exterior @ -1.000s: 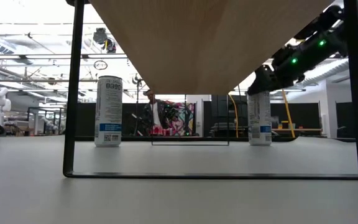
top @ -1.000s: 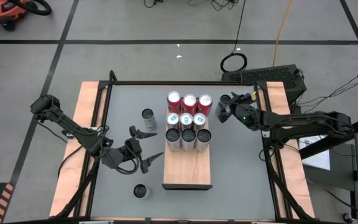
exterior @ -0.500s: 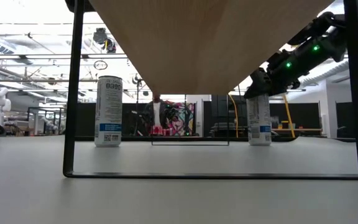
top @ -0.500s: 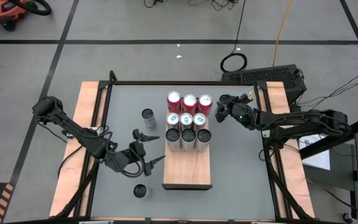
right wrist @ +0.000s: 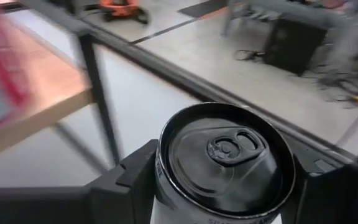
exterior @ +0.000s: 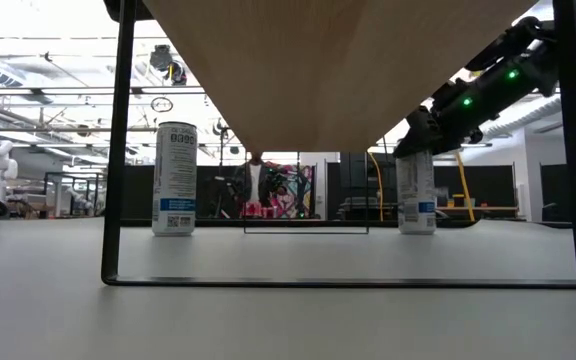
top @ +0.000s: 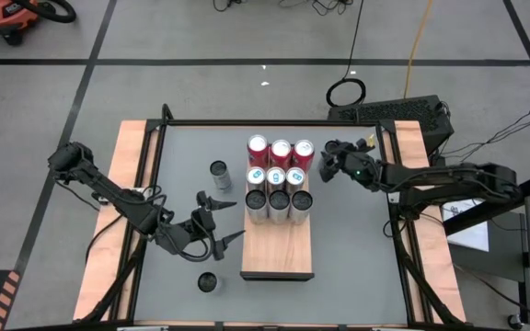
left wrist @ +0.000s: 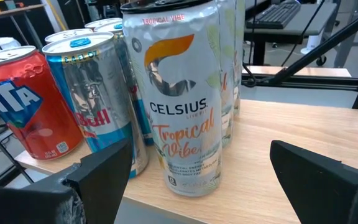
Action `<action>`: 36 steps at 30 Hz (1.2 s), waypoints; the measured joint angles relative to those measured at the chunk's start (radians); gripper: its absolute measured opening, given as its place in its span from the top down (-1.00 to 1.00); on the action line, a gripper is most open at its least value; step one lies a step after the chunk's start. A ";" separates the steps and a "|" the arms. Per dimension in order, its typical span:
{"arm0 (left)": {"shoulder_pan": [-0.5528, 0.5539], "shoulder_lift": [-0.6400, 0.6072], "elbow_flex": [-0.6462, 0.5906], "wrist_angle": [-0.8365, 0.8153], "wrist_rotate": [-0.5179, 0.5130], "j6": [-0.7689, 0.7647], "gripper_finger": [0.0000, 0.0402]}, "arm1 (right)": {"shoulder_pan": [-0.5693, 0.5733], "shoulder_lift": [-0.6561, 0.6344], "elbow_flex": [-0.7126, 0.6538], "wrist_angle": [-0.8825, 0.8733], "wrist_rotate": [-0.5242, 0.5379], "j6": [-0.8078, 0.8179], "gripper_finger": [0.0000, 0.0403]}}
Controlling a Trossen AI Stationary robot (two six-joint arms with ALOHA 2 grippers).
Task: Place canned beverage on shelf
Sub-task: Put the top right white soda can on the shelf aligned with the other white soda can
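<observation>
Jaws of the right gripper (top: 331,164) have closed in against both sides of the canned beverage (right wrist: 225,158), which stands upright on the grey tabletop (top: 357,248) at about 1 o'clock, just beside the shelf's far right corner. The wrist view looks down on its dark lid between the two fingers, and the low view shows its base down on the surface. You are at the grasp, then, with the lift not yet begun.

Now work down from the biggest thing. The shelf (top: 277,253) runs through the middle of the tabletop from 12 to 6 o'clock. Its 12 o'clock half is packed with nine cans (top: 279,179) in three rows of three, and the 6 o'clock half is bare wood, so that looks like your free space.

For the next move you need a straight lift, high enough to clear the shelf's rim and the lids of the standing rows. Then carry the can toward 6 o'clock and set it down upright behind the last row without nudging it.

The left gripper (top: 219,223) waits at 9 o'clock of the shelf with its jaws wide apart and holding nothing. Two loose cans remain on its side, one at 11 o'clock (top: 219,174) and one at 7 o'clock (top: 208,281).
</observation>
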 joint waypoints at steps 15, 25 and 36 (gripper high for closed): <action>0.002 0.000 0.000 -0.001 0.002 0.026 -0.86 | 0.138 -0.297 -0.002 -0.299 -0.417 0.178 0.06; 0.002 0.000 0.000 -0.001 0.002 0.003 -0.86 | 0.385 -0.415 0.129 -0.470 -0.407 0.209 0.06; 0.002 0.009 0.000 0.079 0.048 0.002 -0.86 | 0.639 -0.402 0.295 -0.526 -0.389 0.214 0.06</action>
